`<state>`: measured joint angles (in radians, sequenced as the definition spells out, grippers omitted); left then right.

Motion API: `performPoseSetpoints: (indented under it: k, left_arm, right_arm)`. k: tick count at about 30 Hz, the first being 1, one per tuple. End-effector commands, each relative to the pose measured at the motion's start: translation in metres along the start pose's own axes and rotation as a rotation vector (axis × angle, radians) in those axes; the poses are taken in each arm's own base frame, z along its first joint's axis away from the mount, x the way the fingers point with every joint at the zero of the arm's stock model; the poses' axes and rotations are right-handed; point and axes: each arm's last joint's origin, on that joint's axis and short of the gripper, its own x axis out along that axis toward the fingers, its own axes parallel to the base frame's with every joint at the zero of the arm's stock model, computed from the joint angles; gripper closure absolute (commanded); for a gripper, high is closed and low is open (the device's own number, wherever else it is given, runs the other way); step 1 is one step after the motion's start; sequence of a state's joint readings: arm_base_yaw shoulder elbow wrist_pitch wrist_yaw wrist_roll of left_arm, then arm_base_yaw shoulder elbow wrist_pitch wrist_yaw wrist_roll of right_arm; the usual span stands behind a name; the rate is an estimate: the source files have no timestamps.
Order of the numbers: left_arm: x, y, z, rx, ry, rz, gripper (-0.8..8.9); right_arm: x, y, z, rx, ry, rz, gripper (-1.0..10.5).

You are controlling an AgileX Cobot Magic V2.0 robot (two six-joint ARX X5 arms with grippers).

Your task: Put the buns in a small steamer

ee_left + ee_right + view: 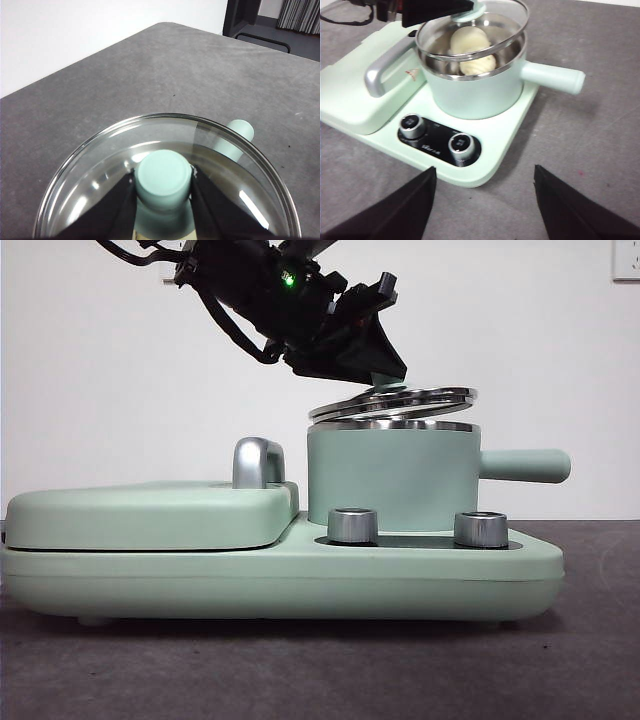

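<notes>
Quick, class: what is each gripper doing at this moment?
Left gripper: shut on the lid knob, lid tilted over the steamer.
Right gripper: open, empty.

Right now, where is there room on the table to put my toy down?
The gray table is bare beside the cooker base, under the pot handle. It's crowded over the pot, where the left hand holds the lid by its knob.

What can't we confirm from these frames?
- Second bun: right wrist view shows the ridged bun and a paler shape behind it through the glass lid; glare blurs it.
- Steamer contents: front view, wall hides them.
- Lid seating: tilted in front view, far rim hidden.
- Left gripper: jaw tips under the knob.
</notes>
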<state>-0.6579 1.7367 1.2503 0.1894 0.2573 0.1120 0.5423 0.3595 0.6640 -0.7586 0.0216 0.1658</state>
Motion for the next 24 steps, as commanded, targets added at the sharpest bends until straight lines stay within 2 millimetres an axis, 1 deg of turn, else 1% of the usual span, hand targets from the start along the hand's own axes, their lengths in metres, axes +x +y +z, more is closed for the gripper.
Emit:
performPoseSetpoints:
  k: [1, 8, 24]
  left_arm:
    - [0.0048, -0.002, 0.0098, 0.024, -0.047, -0.006, 7.99]
    - [0.0049, -0.0025, 0.0057, 0.041, -0.007, -0.011, 7.99]
    - [0.0051, -0.0031, 0.0045, 0.058, 0.005, -0.017, 7.99]
  right_arm:
    - [-0.0011, 0.0007, 0.0031, 0.008, -0.016, 0.0, 6.4]
    - [-0.001, 0.0006, 0.0039, 0.008, -0.024, -0.007, 6.4]
    - [-0.001, 0.0001, 0.004, 0.008, -0.027, -0.024, 6.4]
